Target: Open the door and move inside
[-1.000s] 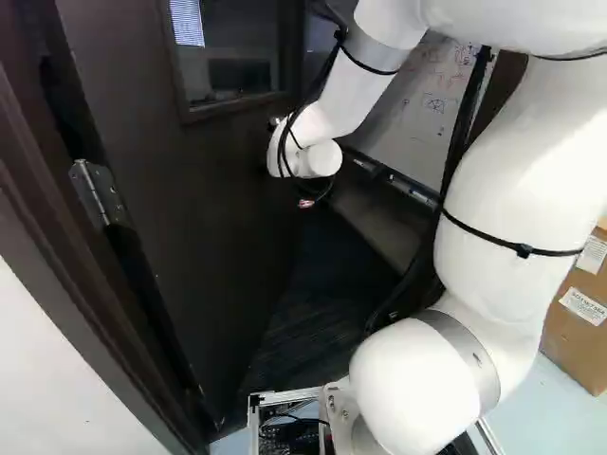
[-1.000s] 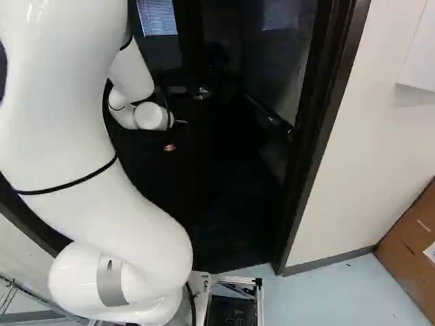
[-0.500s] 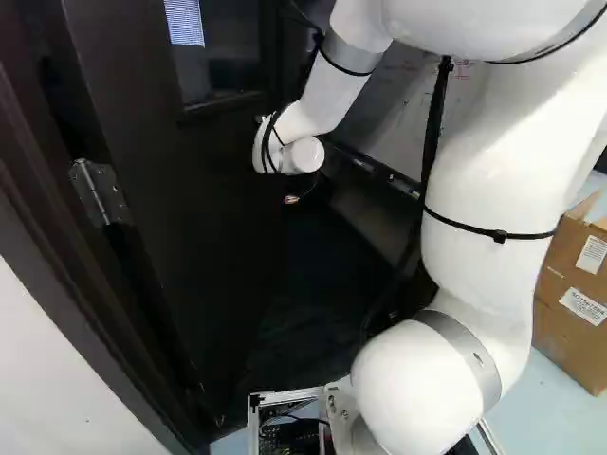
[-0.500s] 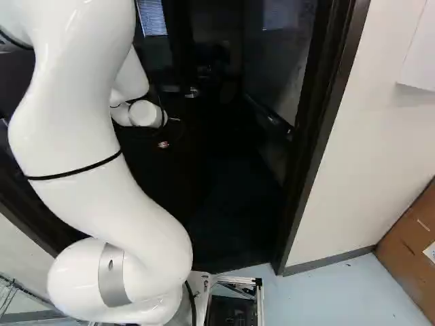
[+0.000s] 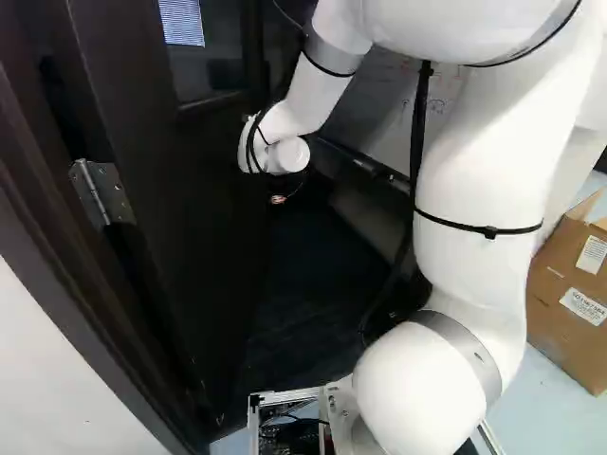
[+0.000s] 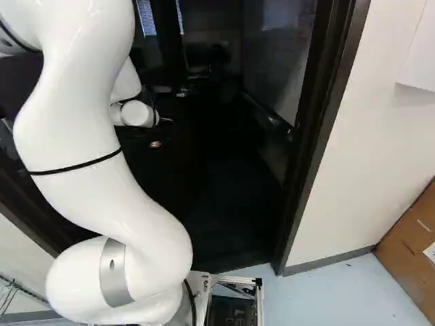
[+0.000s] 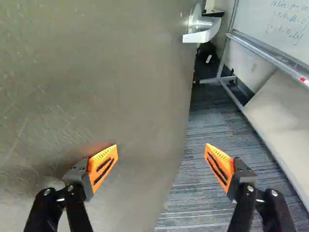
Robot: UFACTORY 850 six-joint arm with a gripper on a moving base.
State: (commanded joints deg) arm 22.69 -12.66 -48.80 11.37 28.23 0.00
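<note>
The dark door (image 5: 180, 209) stands partly open, swung inward from its hinge (image 5: 100, 194). My gripper (image 5: 278, 199) is mostly lost in the dark below the white wrist, beside the door; only a small reddish spot shows. In the wrist view the gripper (image 7: 161, 146) is open with nothing held. One orange-padded finger lies over the door face (image 7: 96, 72), the other past the door's free edge, over the floor inside. Whether a finger touches the door I cannot tell. Ahead of the gripper, a silver lever handle (image 7: 203, 31) sits near that edge.
Past the doorway lies dark carpet (image 7: 207, 145), with a whiteboard on a metal frame (image 7: 270, 53) along the side opposite the door. The right door jamb (image 6: 319, 136) meets a white wall (image 6: 374, 149). A cardboard box (image 5: 569, 294) stands right of the arm.
The arm's wrist has shifted left in both base views. The door has swung further open, its window and handle moving left as well. The base has stayed put.
</note>
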